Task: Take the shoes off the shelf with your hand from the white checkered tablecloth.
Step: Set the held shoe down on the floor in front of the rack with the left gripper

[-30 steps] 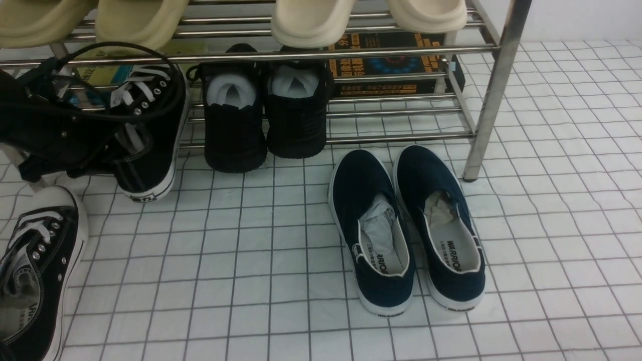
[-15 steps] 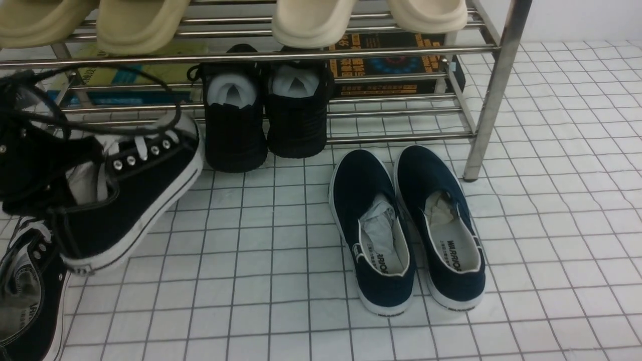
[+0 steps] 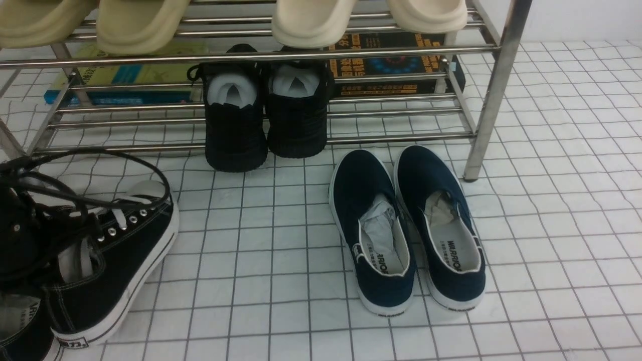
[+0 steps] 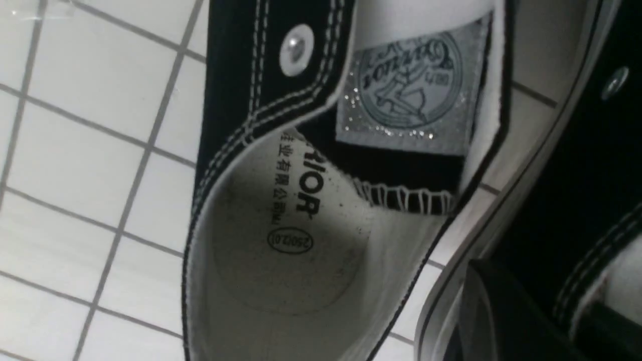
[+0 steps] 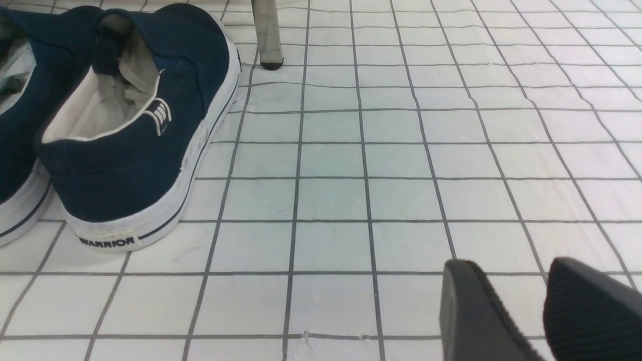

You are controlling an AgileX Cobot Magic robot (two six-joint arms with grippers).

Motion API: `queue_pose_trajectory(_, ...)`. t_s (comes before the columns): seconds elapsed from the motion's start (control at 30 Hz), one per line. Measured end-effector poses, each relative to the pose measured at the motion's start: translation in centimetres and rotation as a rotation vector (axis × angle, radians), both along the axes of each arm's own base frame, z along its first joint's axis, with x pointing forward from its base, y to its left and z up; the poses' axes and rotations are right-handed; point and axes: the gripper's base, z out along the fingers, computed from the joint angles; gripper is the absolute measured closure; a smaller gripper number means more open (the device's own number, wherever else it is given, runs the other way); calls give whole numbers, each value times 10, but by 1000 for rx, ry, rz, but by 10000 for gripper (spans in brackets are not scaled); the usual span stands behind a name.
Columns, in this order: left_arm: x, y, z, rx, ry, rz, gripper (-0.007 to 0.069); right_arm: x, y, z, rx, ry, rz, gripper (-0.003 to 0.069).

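One of the shoes, a black canvas sneaker (image 3: 120, 260) with white laces and sole, lies low at the left on the white checkered tablecloth (image 3: 281, 260), toe toward the shelf (image 3: 261, 52). My left gripper (image 3: 50, 250), draped in black cables, is shut on its collar. In the left wrist view one finger (image 4: 481, 311) presses that sneaker's side (image 4: 577, 200). The other sneaker (image 3: 20, 326) lies beside it, its insole (image 4: 281, 240) showing. My right gripper (image 5: 521, 301) hovers open over bare cloth.
A black knit pair (image 3: 266, 120) sits on the shelf's lower tier, and beige slippers (image 3: 311, 20) on the upper tier. Navy slip-ons (image 3: 406, 225) stand on the cloth by the shelf's right leg (image 3: 494, 90). Books (image 3: 125, 75) lie behind the rack.
My left gripper has carried the sneaker off the lower tier, down and toward me, to the cloth beside its mate. The lower tier's left end now stands bare.
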Motion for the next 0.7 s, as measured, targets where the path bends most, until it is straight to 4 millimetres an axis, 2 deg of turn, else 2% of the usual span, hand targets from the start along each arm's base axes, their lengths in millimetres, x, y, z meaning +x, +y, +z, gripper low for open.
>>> queue_pose_trajectory(0.33, -1, -1, -1, -16, -3, 22, 591, 0, 0, 0, 0, 0, 0, 420)
queue_pose_trajectory(0.5, -1, -1, -1, -10, -3, 19, 516, 0, 0, 0, 0, 0, 0, 420)
queue_pose_trajectory(0.6, -3, 1, 3, 16, -7, -10, 417, 0, 0, 0, 0, 0, 0, 420)
queue_pose_trajectory(0.7, -12, 2, 17, 40, -26, -37, 343, 0, 0, 0, 0, 0, 0, 420)
